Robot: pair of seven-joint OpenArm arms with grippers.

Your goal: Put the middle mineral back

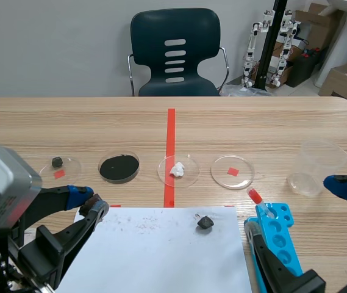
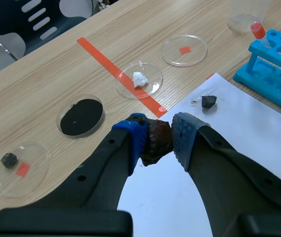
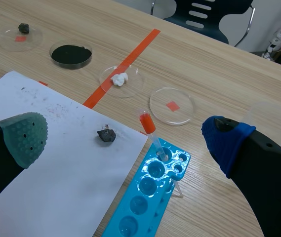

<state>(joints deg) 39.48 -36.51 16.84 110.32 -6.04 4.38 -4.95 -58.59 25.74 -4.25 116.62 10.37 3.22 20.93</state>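
Note:
My left gripper (image 2: 158, 129) is shut on a dark brownish mineral (image 2: 155, 144), held above the near left corner of the white paper (image 1: 161, 250); in the scene view this gripper (image 1: 88, 202) hangs low at the left. A row of petri dishes lies beyond: one with a small dark rock (image 1: 57, 162), a black-filled dish (image 1: 119, 166), one with a white mineral (image 1: 177, 169) on the tape line, and one dish (image 1: 232, 172) holding only a red mark. Another small dark rock (image 1: 205, 222) rests on the paper. My right gripper (image 3: 125, 138) stands open over the paper's right edge.
A blue tube rack (image 1: 277, 239) with a red-capped tube (image 1: 254, 195) stands right of the paper. A clear plastic cup (image 1: 316, 166) sits at the far right. A dark chair (image 1: 174, 52) stands behind the table.

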